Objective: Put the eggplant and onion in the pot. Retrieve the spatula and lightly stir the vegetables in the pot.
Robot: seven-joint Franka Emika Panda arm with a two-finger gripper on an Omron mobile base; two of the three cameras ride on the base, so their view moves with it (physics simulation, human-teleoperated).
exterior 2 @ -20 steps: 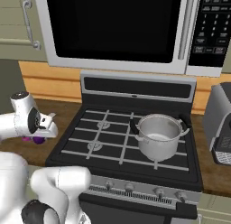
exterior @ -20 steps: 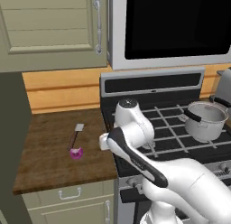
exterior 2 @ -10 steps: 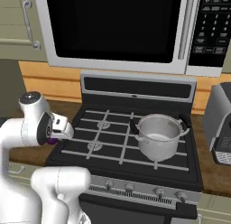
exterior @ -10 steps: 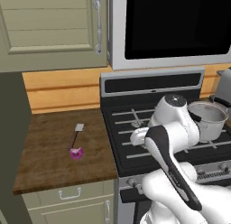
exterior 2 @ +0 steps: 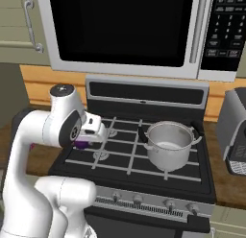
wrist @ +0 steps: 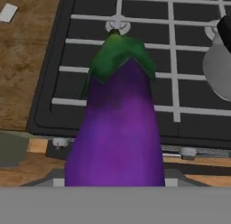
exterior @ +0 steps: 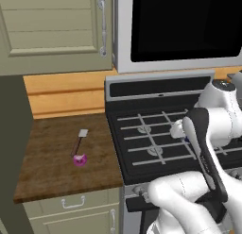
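The hand (exterior 2: 84, 138) is clenched on the eggplant (wrist: 118, 123), carried above the stove (exterior 2: 144, 165) well short of the pot (exterior 2: 168, 145) — the first step looks under way. Next, I judge, it must reach over the pot's rim and release. The onion (exterior: 80, 159) and spatula (exterior: 79, 141) lie on the wooden counter (exterior: 52, 171) beside the stove, below a microwave (exterior 2: 129, 30).

Even, bright rendered light; faint soft shadows; coarse, slightly blurry; mild sheen on pot (exterior 2: 168, 145)
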